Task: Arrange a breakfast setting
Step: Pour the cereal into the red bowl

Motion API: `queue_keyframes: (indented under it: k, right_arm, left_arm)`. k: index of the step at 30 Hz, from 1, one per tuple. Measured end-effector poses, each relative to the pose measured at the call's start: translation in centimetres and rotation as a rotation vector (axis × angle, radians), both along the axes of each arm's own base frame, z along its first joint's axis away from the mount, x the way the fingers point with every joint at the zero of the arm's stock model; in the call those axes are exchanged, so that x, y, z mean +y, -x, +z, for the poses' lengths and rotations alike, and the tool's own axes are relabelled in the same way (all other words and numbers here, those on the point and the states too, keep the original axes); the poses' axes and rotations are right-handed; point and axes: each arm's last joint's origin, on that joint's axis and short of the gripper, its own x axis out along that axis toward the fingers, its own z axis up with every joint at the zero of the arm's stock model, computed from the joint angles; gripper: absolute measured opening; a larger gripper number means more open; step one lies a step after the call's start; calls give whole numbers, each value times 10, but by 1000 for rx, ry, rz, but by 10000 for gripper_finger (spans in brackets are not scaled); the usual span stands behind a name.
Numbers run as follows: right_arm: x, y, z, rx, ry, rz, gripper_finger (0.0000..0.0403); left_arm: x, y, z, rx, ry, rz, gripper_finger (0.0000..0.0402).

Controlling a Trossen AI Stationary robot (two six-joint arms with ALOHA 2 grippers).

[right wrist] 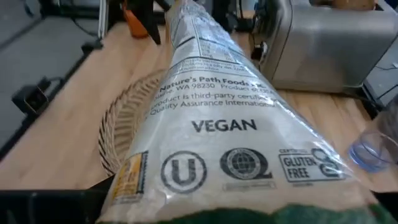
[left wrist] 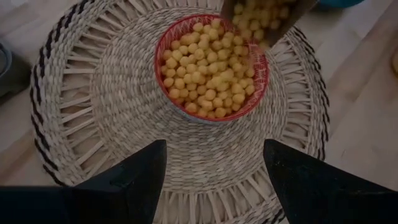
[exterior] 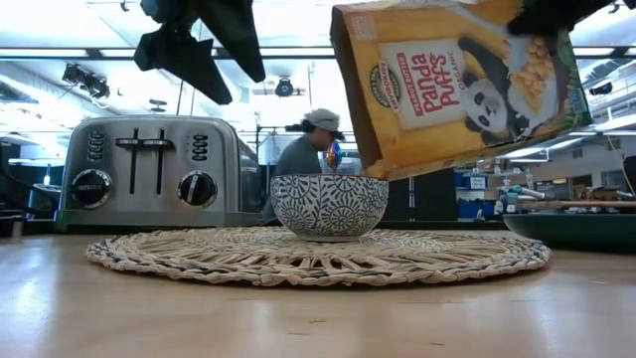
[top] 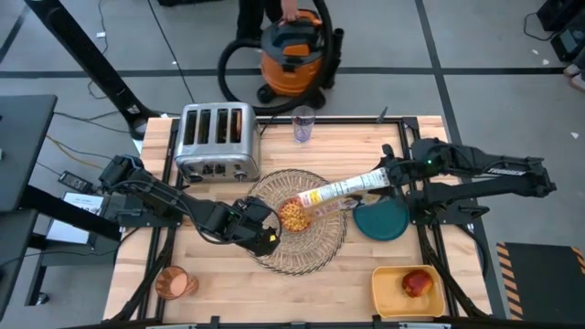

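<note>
A small bowl (top: 292, 215), red-pink inside and blue-patterned outside (exterior: 329, 204), stands on the round woven placemat (top: 315, 251) and holds yellow cereal puffs (left wrist: 208, 81). My right gripper (top: 388, 175) is shut on a yellow cereal box (exterior: 457, 80) tipped over the bowl. My left gripper (left wrist: 214, 174) is open and empty, above the placemat's left part beside the bowl. The dark teal plate (top: 381, 219) lies right of the placemat. The red apple (top: 417, 283) lies in the yellow tub (top: 388, 291). The amber cup (top: 172, 283) stands near left. The spoon is out of view. My right gripper holds the cereal box by its closed end (top: 377, 180), coming from the table's right side. The box is lifted clear and slants down toward the bowl. Its open mouth (left wrist: 267, 15) is just above the bowl's rim, with puffs at the opening. The box hides the fingers.
A chrome four-slot toaster (top: 218, 139) stands at the far left, with a brown slice showing in one slot (top: 239, 119). A clear glass (top: 303, 125) stands at the far edge. An orange vacuum (top: 292, 50) and a person are beyond the table.
</note>
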Motion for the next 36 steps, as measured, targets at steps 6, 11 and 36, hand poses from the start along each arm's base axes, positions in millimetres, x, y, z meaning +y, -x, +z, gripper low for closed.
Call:
queue_keyframes:
  k: [6, 11, 36]
  right_arm:
    - [0, -6, -12, -60, -62, -24, 231]
    - [-1, -11, -18, -83, -94, -36, 231]
    - [-1, -11, -24, -200, -191, -70, 167]
  left_arm:
    - [4, 0, 8, -45, 20, 10, 274]
    - [6, -4, 12, -88, 14, -2, 274]
    - [14, 5, 59, -319, -26, -84, 274]
